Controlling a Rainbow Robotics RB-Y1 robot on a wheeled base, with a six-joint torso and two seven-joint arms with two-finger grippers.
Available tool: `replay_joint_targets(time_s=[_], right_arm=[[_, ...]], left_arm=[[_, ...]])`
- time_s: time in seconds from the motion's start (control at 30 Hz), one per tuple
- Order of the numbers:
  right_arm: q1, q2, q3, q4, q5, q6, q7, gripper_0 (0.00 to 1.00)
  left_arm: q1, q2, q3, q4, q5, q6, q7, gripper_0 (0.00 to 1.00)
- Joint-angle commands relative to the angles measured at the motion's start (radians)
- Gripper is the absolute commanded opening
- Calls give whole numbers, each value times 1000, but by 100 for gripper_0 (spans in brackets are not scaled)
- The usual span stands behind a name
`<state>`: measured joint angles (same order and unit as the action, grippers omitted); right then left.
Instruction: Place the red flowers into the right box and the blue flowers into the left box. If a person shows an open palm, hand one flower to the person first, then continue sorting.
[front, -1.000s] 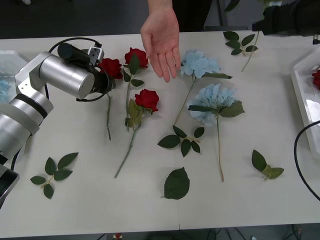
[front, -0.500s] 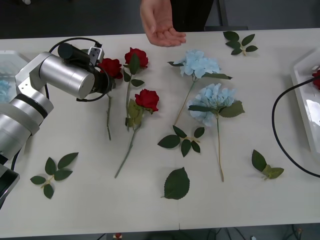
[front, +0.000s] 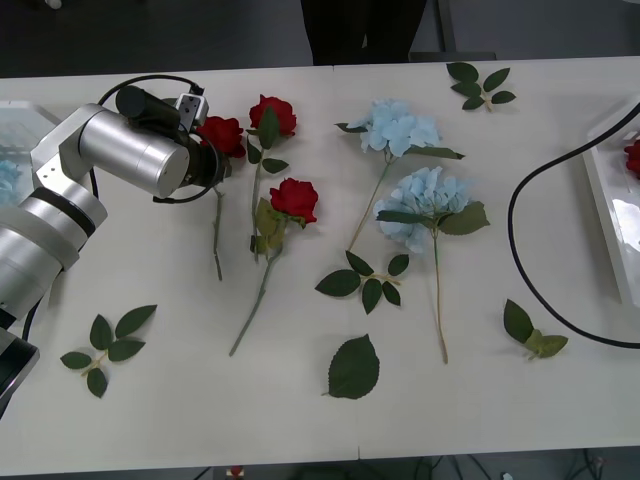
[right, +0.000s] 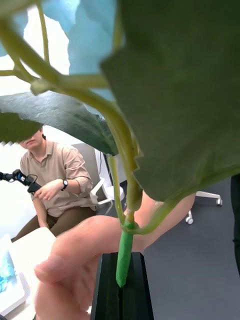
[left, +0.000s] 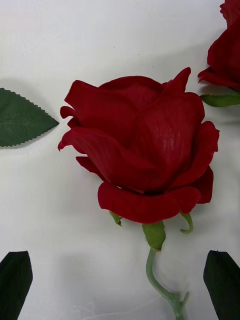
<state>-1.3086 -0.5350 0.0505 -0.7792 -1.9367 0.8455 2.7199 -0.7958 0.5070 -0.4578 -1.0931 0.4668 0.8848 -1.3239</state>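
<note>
A: The table (front: 200, 400) is bright and evenly lit from above; shadows are soft and short.

B: Yes. In the left wrist view the red rose (left: 142, 160) is sharp. In the right wrist view the hand (right: 85, 260) is blurred against a bright background.

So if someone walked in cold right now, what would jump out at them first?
Probably the right gripper, its black fingers shut on a blue flower's green stem while a person's hand closes around it. Next, the left gripper, fingers open on either side of a red rose lying at the table's far left. Two more roses and two blue flowers lie mid-table.
</note>
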Motion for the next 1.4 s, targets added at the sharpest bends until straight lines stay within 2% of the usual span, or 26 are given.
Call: replay_joint_targets(time_s=[0.03, 0.43, 0.47, 0.5, 0.53, 0.67, 0.77, 0.93, 1.03, 1.2, 1.4], right_arm=[[-64, 16, -12, -11, -16, -6, -15, 0], [-63, 18, -12, -11, -19, 10, -15, 0], [-63, 18, -12, -11, -21, 13, -15, 3], [-63, 18, -12, -11, -21, 15, -15, 25], [-64, 18, -12, -11, -22, 15, -15, 41], [-64, 18, -14, -11, -38, 15, -15, 70], [-64, 18, -12, -11, -59, 17, -15, 83], [-63, 18, -12, -11, -74, 26, -15, 92], [-63, 13, -12, 1, -73, 52, -15, 92], [-63, -16, -9, 43, -21, 176, -15, 92], [-60, -88, 98, 31, 165, 333, -313, 92]], left_arm=[[-51, -10, -15, -11, -4, -13, 61, 100], [-51, -10, -15, -11, -4, -13, 61, 100], [-51, -10, -15, -11, -4, -13, 61, 100], [-51, -10, -15, -11, -4, -13, 61, 100], [-51, -10, -15, -11, -4, -13, 61, 100], [-51, -10, -15, -11, -4, -13, 61, 100], [-51, -10, -15, -11, -4, -13, 61, 100], [-51, -10, -15, -11, -4, -13, 61, 100], [-51, -10, -15, -11, -4, -13, 61, 100], [-51, -10, -15, -11, -4, -13, 61, 100], [-51, -10, -15, -11, -4, -13, 61, 100]])
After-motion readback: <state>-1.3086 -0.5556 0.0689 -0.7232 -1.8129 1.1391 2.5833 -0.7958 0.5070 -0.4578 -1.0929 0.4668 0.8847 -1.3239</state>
